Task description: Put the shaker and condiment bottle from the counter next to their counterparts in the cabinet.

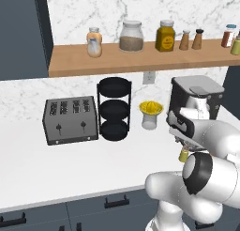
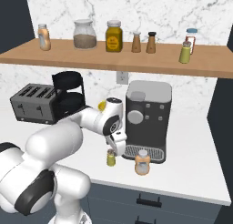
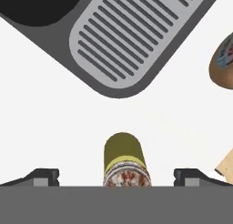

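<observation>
Hovering: the gripper hangs over the shaker, fingers spread wide with one tip on each side, neither touching it.
Shaker: yellow-green body, grey speckled top, upright on the counter just in front of the coffee machine; also seen at and.
Condiment bottle: clear, orange and white contents, silvery cap, standing on the counter beside the shaker at the machine's drip tray.
Cabinet: wooden shelf board above the counter.
Counterparts: twin bottle at the shelf's left end; twin shaker near its right end.
Glass jar: brown grainy contents, clear lid.
Mustard-yellow jar: pale lid.
Wooden shakers: two, side by side.
Round rack: three black tiers.
Juicer: yellow part on top.
Toaster: four slots.
</observation>
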